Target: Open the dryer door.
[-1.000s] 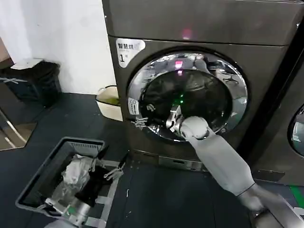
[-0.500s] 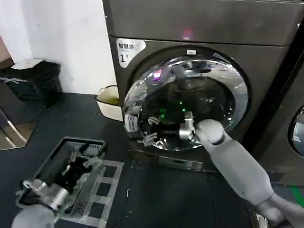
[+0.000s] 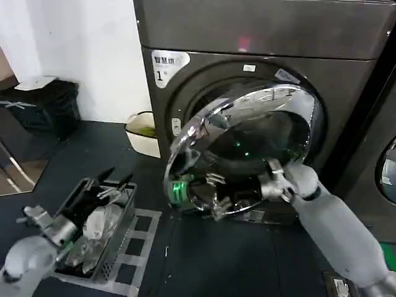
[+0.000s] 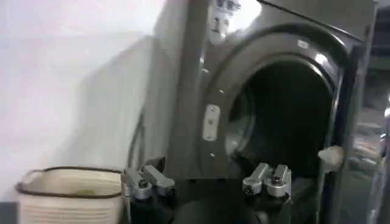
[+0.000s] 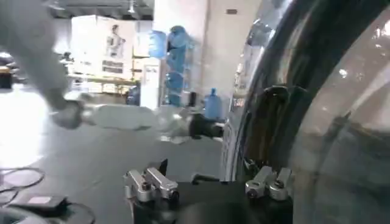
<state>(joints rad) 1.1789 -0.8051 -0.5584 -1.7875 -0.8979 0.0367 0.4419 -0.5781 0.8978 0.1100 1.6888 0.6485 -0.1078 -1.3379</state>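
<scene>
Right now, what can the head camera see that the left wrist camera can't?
Head view alone: the right gripper near the dryer door's lower edge, the left gripper above a grey mesh laundry basket. Left wrist view alone: the dark drum opening seen largely clear of the door. Both: the dark grey metal dryer, its round chrome-ringed door swung partly open, and a cream tub.

A laundry test area in a warehouse-like hall: a numbered dryer beside another machine, a laundry basket, water jugs.
</scene>
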